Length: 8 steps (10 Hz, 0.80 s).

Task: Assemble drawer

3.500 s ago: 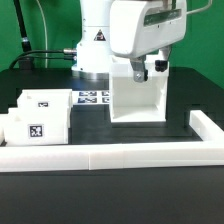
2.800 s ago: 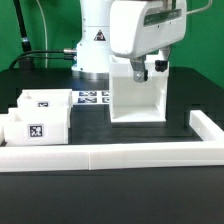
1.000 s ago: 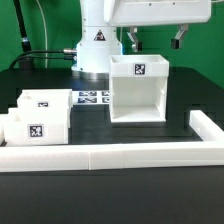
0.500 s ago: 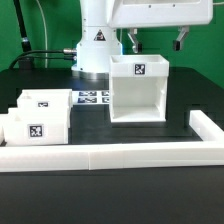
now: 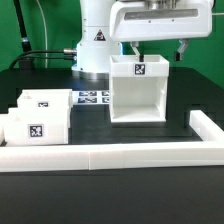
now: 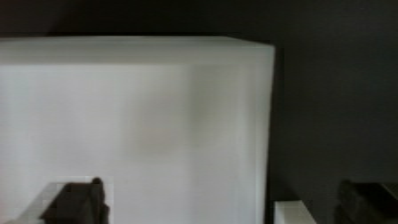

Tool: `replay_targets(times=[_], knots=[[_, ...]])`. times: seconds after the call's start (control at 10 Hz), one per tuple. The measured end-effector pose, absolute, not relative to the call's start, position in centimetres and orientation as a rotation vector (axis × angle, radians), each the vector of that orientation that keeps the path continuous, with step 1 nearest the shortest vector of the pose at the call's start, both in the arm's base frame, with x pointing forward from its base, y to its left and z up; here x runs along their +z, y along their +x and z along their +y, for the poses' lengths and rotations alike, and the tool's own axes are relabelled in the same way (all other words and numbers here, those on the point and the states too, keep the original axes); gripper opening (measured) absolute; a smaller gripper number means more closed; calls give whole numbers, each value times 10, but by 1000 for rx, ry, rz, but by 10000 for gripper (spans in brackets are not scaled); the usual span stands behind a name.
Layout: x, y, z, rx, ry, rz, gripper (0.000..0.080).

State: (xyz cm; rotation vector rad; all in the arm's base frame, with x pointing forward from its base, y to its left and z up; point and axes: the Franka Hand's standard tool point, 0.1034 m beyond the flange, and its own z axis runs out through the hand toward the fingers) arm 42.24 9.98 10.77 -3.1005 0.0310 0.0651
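Drawer housing unmoved; tool, fingers apart, has seemingly moved sideways above it.

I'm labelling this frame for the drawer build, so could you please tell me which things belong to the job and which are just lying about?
Job in hand: housing, front tray, rear tray, gripper open above the housing.
Lying about: border rail, marker board.
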Motion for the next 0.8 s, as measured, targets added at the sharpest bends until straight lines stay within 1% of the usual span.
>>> replay_targets(times=[0.1,0.2,0.3,0.4,0.5,0.6,0.7,0.8], knots=[[106,421,101,72,-3101,30,534],[106,422,101,70,-3101,27,397],[106,422,101,71,-3101,27,397],[106,422,101,71,-3101,27,207],[106,422,101,71,-3101,26,79],[106,422,101,71,-3101,27,79],[106,422,101,71,-3101,26,35],[106,422,101,71,-3101,27,35]])
